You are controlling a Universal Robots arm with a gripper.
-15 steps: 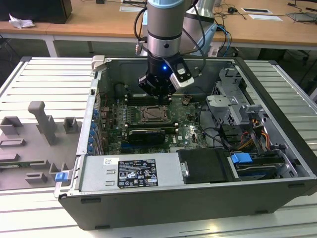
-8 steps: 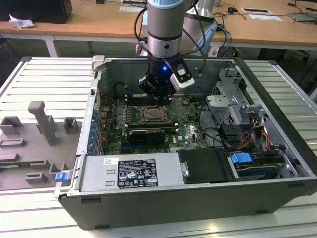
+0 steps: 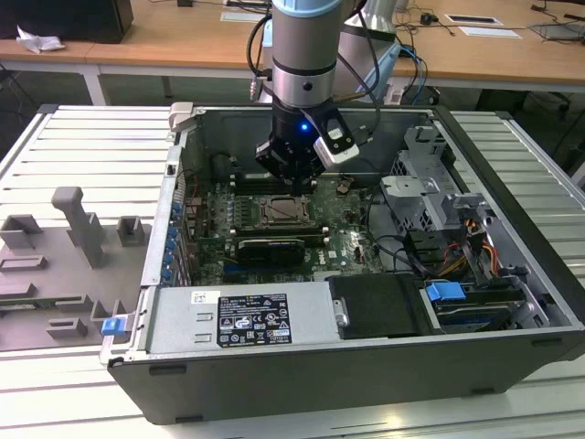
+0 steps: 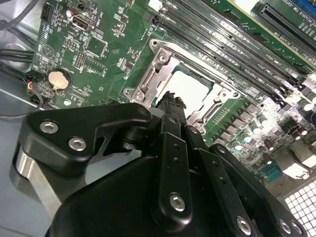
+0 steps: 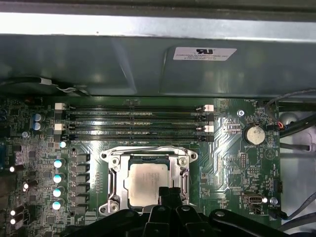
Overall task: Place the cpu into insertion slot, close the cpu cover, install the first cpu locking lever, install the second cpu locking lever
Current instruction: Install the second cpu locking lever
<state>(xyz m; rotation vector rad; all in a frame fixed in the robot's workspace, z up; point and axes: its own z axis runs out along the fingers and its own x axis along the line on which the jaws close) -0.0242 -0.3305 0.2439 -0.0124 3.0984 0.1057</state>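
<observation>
Gripper [image 5: 168,191] is hanging just above the near edge of the insertion slot [image 5: 112,183] in the first wrist view, fingertips pressed together, gripping nothing. The cpu [image 5: 145,183] is sitting flat inside the slot, pale metal top facing up, square to the socket rim, so no long axis to speak of; its edges are running parallel to the memory slots [image 5: 133,121]. The cpu cover [image 5: 148,155] is lying down around the chip as a silver frame, chip showing through its middle opening. In the second wrist view the fingertips [image 4: 170,98] are pointing at the edge of the cpu [image 4: 190,86], cover frame [image 4: 158,64] just beyond. Can't tell whether the locking levers are latched. Room: the memory slots are crowding the far side of the socket, capacitors [image 5: 58,177] are lining one flank, coin battery [image 5: 255,134] is well apart on the other. In the exterior view the arm [image 3: 306,55] is reaching straight down into the open computer case [image 3: 512,155], gripper [image 3: 291,178] right above the socket [image 3: 283,212], graphics card [image 3: 270,249] nearer the camera.
</observation>
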